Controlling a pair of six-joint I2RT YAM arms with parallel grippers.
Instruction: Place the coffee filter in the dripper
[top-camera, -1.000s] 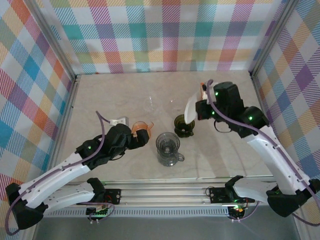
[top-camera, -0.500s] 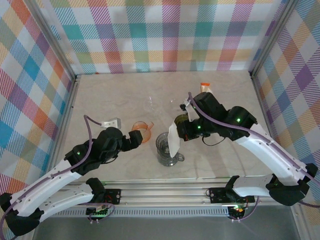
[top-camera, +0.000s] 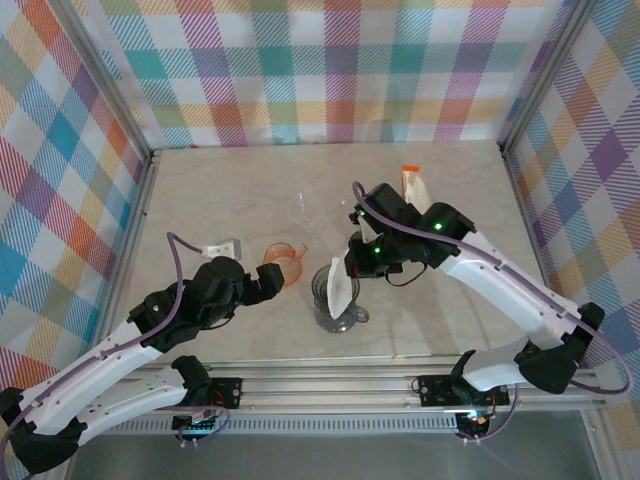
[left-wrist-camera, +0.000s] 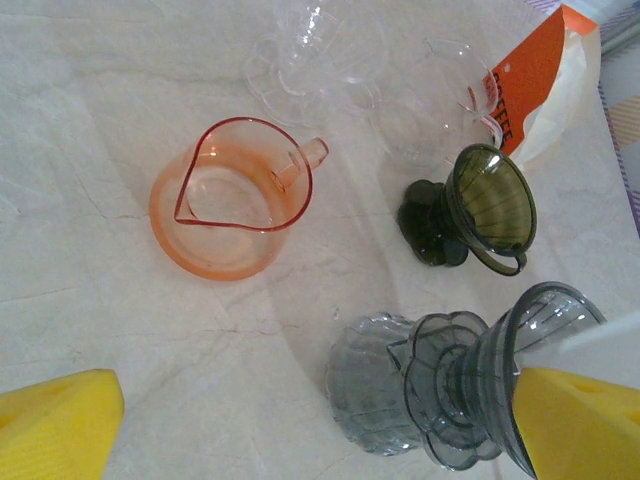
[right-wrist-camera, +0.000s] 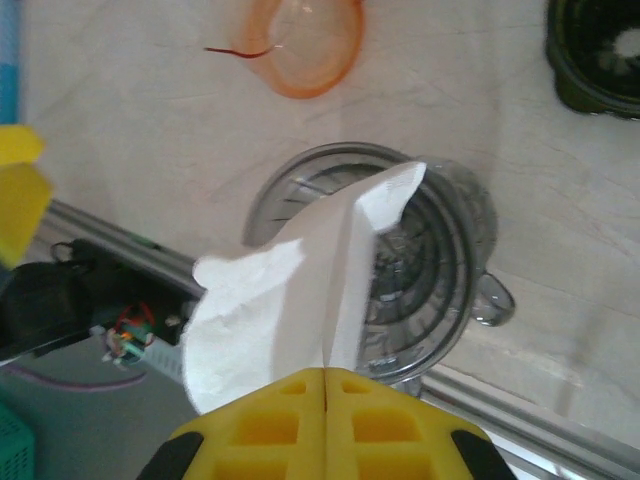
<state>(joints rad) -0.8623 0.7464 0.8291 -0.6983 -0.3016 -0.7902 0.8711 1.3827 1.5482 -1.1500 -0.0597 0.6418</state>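
Coffee filter (top-camera: 341, 287) above the grey dripper (top-camera: 322, 294), with the other items on the table (top-camera: 220, 190) listed from left to right.

Left gripper (top-camera: 275, 277): it hovers over the table at the near left, jaws spread wide and holding nothing. In the left wrist view its yellow fingers (left-wrist-camera: 55, 425) stand at the two bottom corners, well apart.

Orange cup (left-wrist-camera: 200, 250): clear plastic with a spout and a handle, upright, just beyond the left gripper.

Clear glass pieces (left-wrist-camera: 310, 60): at the back, beyond the cup.

Grey dripper: a ribbed, smoky cone with a handle, standing upright at the middle of the table near its front edge.

Coffee filter: white and folded flat, tilted. Most of it reaches over the dripper's mouth and the rest hangs out past the rim. Whether the paper touches the ribs cannot be told.

Right gripper (right-wrist-camera: 327, 400): jaws pressed together, pinching the filter's edge directly over the dripper.

Dark green dripper (left-wrist-camera: 490, 195): upright, just behind the grey one.

Orange and white packet (left-wrist-camera: 545, 90): at the back right.
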